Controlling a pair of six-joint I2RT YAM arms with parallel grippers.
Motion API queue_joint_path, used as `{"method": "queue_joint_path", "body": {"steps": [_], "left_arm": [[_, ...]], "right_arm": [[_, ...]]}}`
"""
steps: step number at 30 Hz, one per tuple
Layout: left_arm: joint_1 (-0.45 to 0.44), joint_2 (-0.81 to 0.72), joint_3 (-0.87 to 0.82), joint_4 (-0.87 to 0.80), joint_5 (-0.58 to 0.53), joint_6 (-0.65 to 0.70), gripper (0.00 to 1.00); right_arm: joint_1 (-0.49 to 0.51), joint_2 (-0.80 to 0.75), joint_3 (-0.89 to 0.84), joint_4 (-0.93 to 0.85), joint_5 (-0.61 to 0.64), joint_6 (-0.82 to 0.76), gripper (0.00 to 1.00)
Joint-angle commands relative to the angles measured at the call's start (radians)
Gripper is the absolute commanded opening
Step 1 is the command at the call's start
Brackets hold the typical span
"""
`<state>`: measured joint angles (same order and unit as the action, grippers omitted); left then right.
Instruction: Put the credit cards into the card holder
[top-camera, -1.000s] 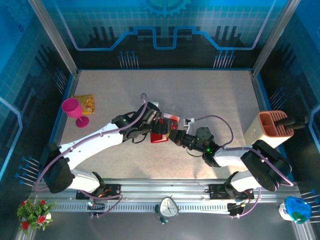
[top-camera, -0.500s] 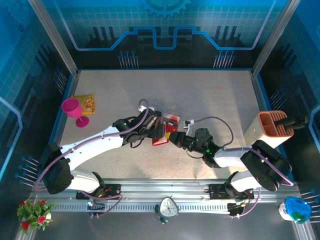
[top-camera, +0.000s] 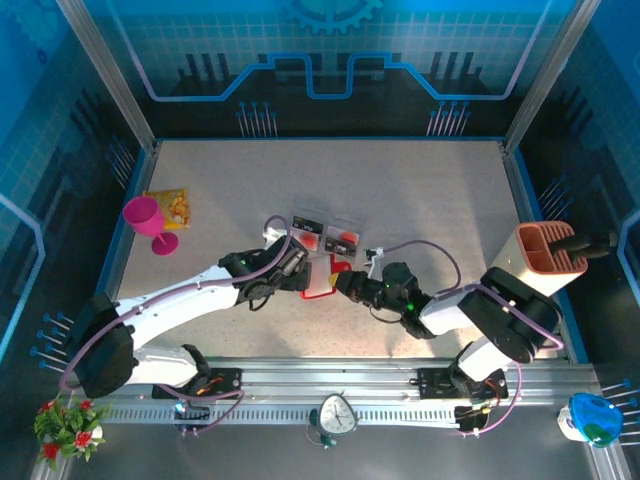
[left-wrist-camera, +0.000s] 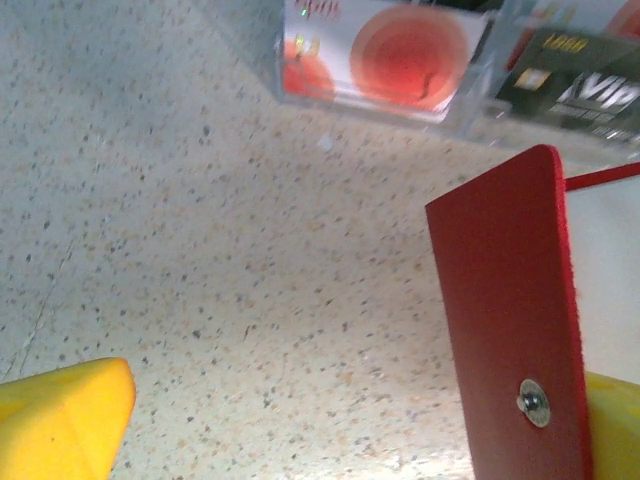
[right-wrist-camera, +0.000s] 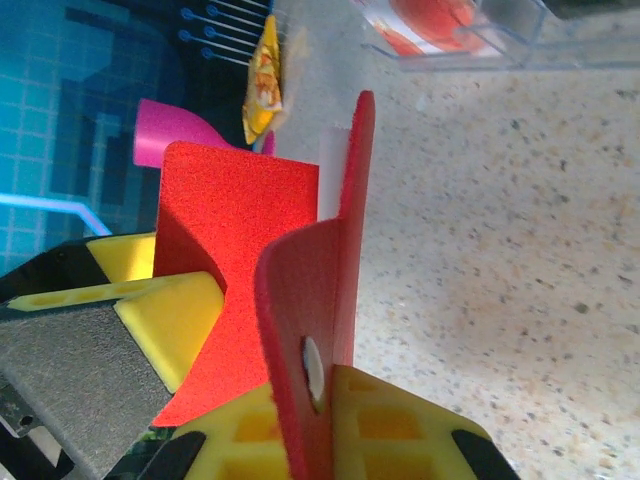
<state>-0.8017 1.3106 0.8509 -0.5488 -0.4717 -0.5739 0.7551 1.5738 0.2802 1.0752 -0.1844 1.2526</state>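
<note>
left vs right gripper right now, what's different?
The left gripper is open, gripping nothing; the right gripper is shut on the red wallet. The left gripper reaches in from the wallet's left side, the right gripper from its right. Both have yellow fingers and meet at the wallet, mid-table.

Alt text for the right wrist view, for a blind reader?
The yellow-fingered right gripper pinches a matte red folding wallet, partly unfolded, over a speckled tabletop. Beyond lie a clear plastic sleeve holding a red-marked card, a pink goblet and a yellow packet.
</note>
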Motion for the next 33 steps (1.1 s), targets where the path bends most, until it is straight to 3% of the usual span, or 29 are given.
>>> {"method": "queue_joint_path", "body": {"steps": [1, 5, 11, 12, 16, 19, 22, 28, 30, 33], "left_arm": [[-0.001, 0.039, -0.037, -0.004, -0.039, -0.020, 0.99], [-0.001, 0.078, -0.070, 0.015, -0.051, -0.030, 0.99], [0.002, 0.147, -0.098, 0.028, -0.062, -0.052, 0.99], [0.003, 0.157, -0.101, 0.031, -0.062, -0.056, 0.99], [0.008, 0.187, -0.111, 0.048, -0.065, -0.063, 0.99], [0.009, 0.199, -0.114, 0.060, -0.065, -0.066, 0.99], [0.009, 0.196, -0.122, 0.073, -0.063, -0.073, 0.99], [0.007, 0.183, -0.140, 0.091, -0.055, -0.085, 0.99], [0.009, 0.181, -0.144, 0.102, -0.055, -0.092, 0.99], [0.008, 0.181, -0.143, 0.117, -0.049, -0.102, 0.99]], "right_arm": [[0.028, 0.092, -0.024, 0.176, 0.052, 0.009, 0.00], [0.053, 0.228, -0.056, 0.348, 0.107, 0.048, 0.00], [0.087, 0.231, -0.070, 0.329, 0.161, 0.023, 0.00], [0.087, 0.221, -0.074, 0.311, 0.164, 0.022, 0.04], [0.087, 0.158, -0.102, 0.259, 0.181, 0.015, 0.39], [0.087, 0.054, -0.131, 0.156, 0.206, 0.000, 0.48], [0.085, -0.114, -0.138, -0.043, 0.229, -0.036, 0.50], [0.098, -0.576, 0.039, -0.878, 0.340, -0.243, 0.54], [0.082, -0.636, 0.104, -1.031, 0.345, -0.307, 0.54], [0.064, -0.610, 0.183, -1.124, 0.298, -0.382, 0.48]]}}
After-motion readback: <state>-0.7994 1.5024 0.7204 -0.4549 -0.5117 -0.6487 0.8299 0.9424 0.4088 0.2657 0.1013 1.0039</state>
